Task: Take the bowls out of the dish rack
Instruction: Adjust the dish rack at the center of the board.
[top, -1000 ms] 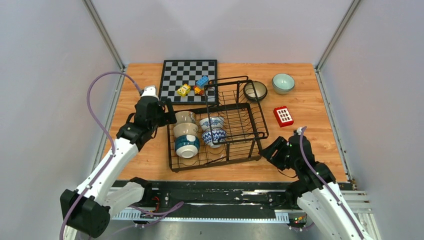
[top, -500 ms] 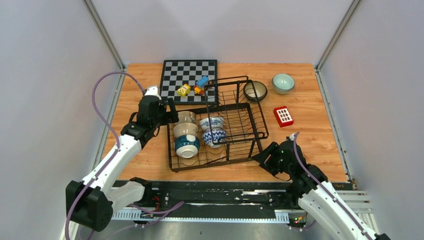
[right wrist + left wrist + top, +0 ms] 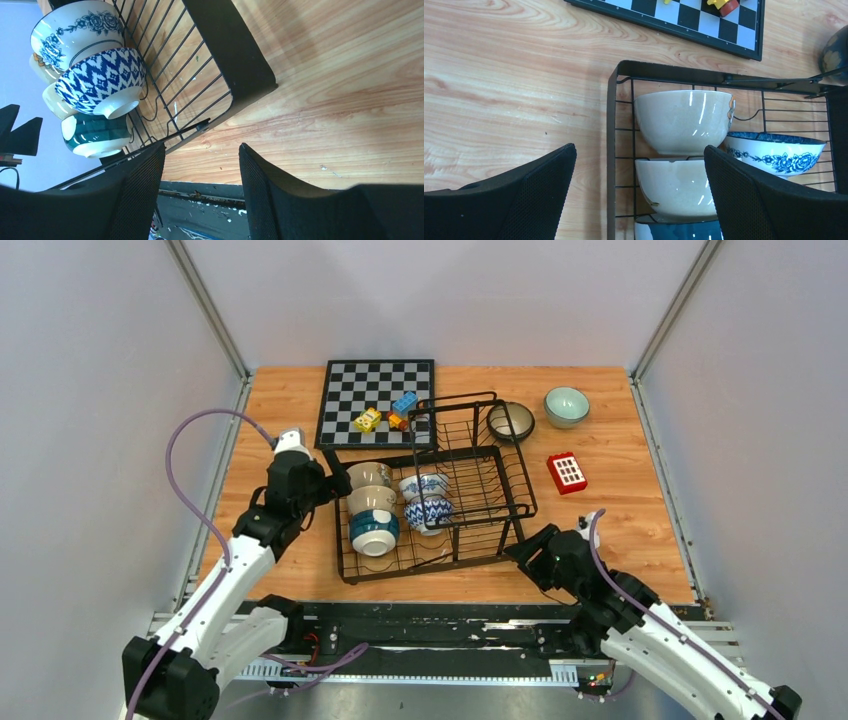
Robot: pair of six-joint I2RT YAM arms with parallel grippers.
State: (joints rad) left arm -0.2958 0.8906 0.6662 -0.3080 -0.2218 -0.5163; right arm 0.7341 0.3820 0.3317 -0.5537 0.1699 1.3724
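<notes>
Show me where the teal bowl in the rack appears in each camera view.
Top: teal bowl left of centre, nearest in the left row of the rack.
Left wrist: teal bowl at the bottom edge, only a strip showing.
Right wrist: teal bowl at the left, below the zigzag bowl.
Shared landmark: the rack rim.

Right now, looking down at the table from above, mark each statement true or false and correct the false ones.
1. Two bowls stand outside the dish rack. True: the dark bowl and the mint bowl.
2. The left gripper holds a bowl. False: it is open, holding nothing.
3. The toy blocks lie on the chessboard. True.
4. The teal bowl is farthest from the arms in its row. False: it is the nearest.
</notes>
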